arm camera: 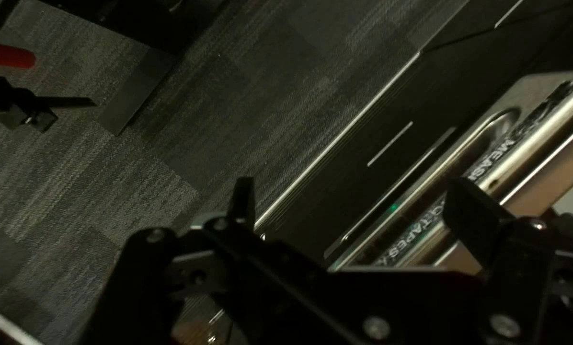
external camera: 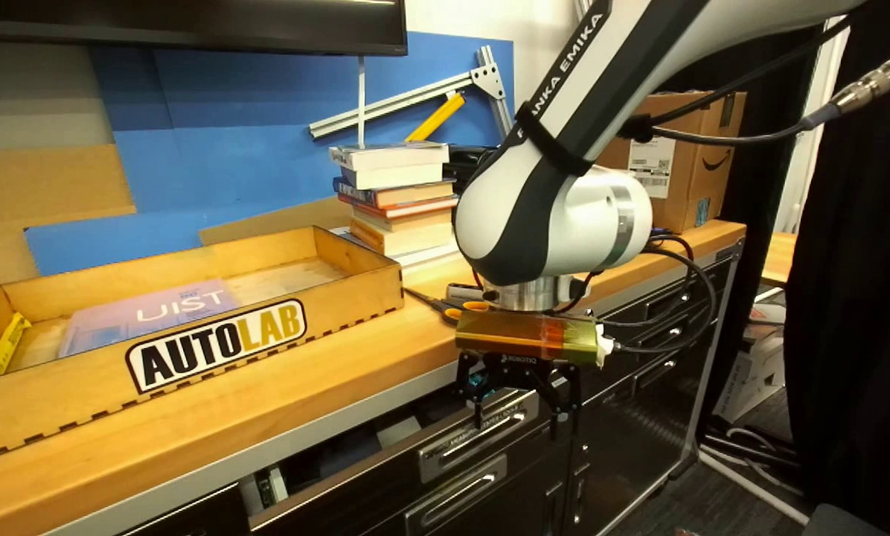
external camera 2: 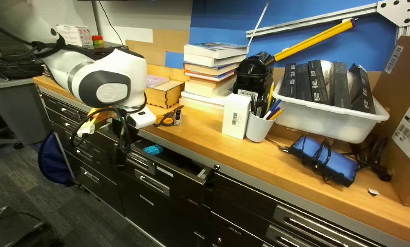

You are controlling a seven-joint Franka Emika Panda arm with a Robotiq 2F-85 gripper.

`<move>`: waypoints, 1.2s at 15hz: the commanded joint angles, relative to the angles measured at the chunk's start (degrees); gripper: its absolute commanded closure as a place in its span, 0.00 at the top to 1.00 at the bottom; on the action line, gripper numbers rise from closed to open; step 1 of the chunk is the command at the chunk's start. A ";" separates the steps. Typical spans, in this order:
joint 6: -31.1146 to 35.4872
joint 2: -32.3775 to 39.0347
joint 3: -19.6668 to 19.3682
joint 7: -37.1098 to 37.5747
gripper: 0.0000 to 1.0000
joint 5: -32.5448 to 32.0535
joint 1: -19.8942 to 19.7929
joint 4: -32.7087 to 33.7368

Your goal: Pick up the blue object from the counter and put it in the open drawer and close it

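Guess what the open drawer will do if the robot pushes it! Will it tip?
The drawer will probably slide, not tip, since it sits in the cabinet. Its flat, dark front looks stiff, maybe metal. The blue block inside might shift, as nothing visible pins it.

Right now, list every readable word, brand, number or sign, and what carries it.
"AUTOLAB": wooden tray
"UIST": flat lilac item
"ANKA EMIKA", start covered: robot arm
"ROBOTIQ": gripper
"MEASU… G TAPES", partly hidden: open drawer
"HOT GLUE", seemingly: lower drawer
Smile arrow: cardboard box
Too small or blurred: book spines, box labels, other drawer lettering.
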 commanded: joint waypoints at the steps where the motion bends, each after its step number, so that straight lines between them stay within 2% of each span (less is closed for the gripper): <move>1: 3.24 2.28 -2.15 13.57 1.00 -7.86 1.31 1.24; 5: 6.13 -2.70 -3.09 30.14 1.00 -17.43 2.64 -3.45; 6: 4.57 -2.00 -2.72 32.45 1.00 -19.29 2.76 -2.69; 7: 1.86 -0.83 -1.89 31.27 1.00 -19.25 2.54 -1.52; 9: -2.63 0.87 -0.43 23.76 1.00 -15.66 2.04 0.05; 11: -6.42 1.94 0.13 20.55 1.00 -14.62 1.98 0.93; 18: -7.68 9.45 -2.17 23.01 1.00 -14.96 1.46 5.70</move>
